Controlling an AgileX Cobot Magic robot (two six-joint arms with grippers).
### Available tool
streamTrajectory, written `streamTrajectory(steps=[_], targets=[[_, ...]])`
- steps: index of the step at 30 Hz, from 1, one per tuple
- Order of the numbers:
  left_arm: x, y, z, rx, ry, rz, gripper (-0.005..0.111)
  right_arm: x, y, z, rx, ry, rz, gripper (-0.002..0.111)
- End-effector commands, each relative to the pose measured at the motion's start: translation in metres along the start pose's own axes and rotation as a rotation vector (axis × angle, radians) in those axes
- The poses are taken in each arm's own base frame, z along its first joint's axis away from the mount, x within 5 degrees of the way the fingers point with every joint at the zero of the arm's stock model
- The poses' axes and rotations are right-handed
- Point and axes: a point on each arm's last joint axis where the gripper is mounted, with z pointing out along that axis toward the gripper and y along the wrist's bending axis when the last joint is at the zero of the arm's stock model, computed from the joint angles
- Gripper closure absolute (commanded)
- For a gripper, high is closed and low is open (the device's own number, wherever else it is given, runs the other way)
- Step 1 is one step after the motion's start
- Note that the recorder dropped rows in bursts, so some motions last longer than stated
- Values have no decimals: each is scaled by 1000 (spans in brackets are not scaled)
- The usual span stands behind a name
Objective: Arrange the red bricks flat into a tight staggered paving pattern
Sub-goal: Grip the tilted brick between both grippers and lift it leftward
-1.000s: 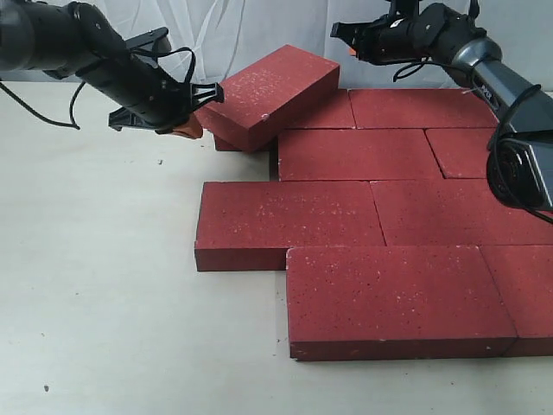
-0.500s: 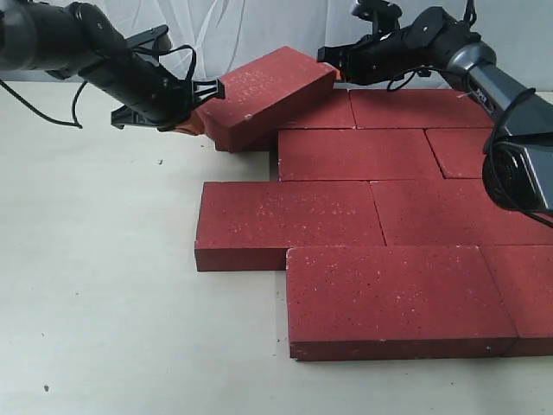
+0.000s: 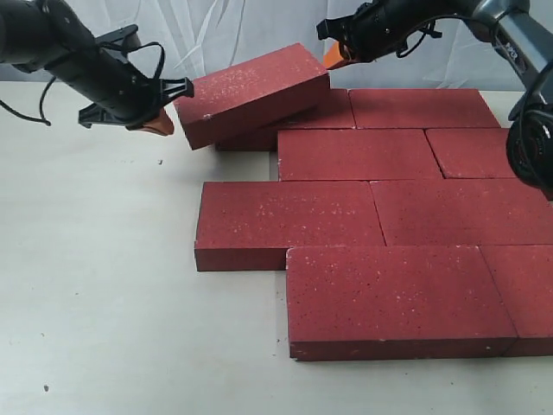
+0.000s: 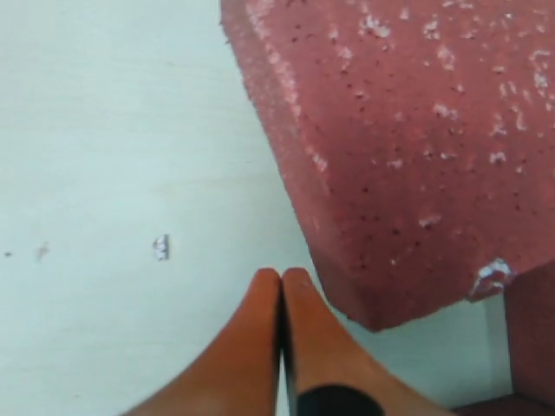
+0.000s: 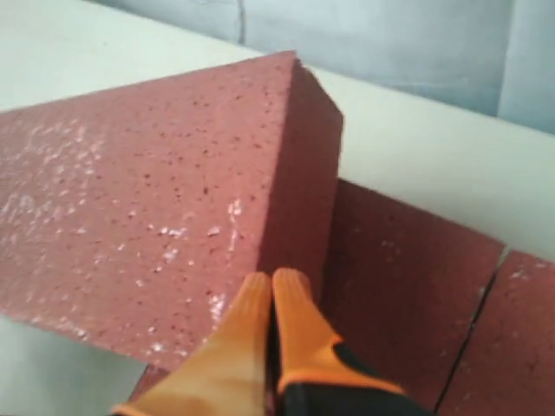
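Exterior view: tilted brick (image 3: 255, 86) atop bricks (image 3: 359, 154)

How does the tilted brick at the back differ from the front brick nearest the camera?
Pose: the tilted brick leans on another brick; the front brick lies flat.
Place: the tilted brick sits above the paving; the front brick fits tightly into it.
Pincers: the left pincer and right pincer are close to the tilted brick's ends; none is near the front brick.
Both are dark red, speckled, rectangular.

red bricks (image 3: 289, 212): speckled, flat, staggered rows | tilted brick (image 3: 252, 91): leaning on back row
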Motion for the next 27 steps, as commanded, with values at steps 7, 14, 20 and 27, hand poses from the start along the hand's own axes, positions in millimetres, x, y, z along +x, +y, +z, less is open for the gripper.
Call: streamTrajectory(steps=[7, 14, 20, 27], targets=[[-12, 20, -64, -96, 11, 96, 107, -13, 70, -21, -49, 50, -137, 109], [-12, 37, -77, -121, 60, 66, 107, -11, 94, -16, 151, 109, -123, 109], [-13, 36, -69, -78, 25, 16, 107, -12, 57, -21, 240, 71, 6, 109], [-22, 37, -38, 52, -84, -58, 107, -5, 3, -17, 319, 32, 91, 109]])
